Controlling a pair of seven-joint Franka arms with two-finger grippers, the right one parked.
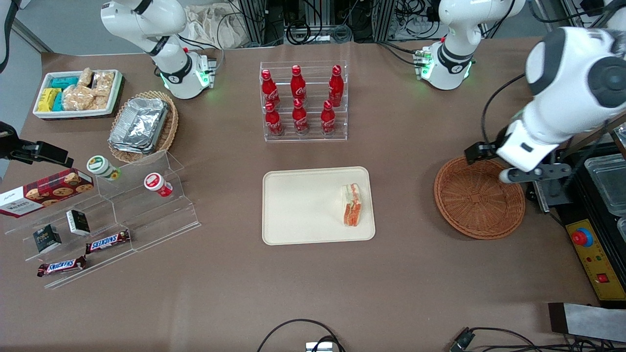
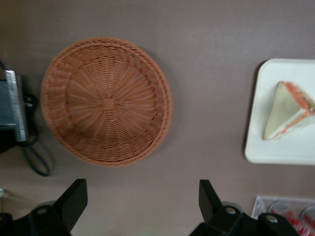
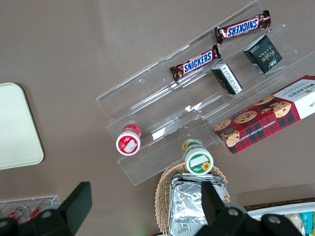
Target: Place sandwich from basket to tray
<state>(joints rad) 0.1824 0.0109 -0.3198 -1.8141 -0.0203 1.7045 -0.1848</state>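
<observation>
The desk (image 1: 313, 303) held everything. The tray (image 1: 298, 205) lay flat in the middle, so food could rest on it. The basket (image 1: 477, 198) sat near the tray, with nothing in it. The tool (image 2: 142, 206) hung above the basket, wide and holding nothing. The sandwich (image 1: 352, 204) lay on the tray, at the edge nearest the basket. The job looked done.

Front view overhead, left wrist downward — sharing basket (image 2: 106, 102), tray (image 2: 280, 152)
</observation>
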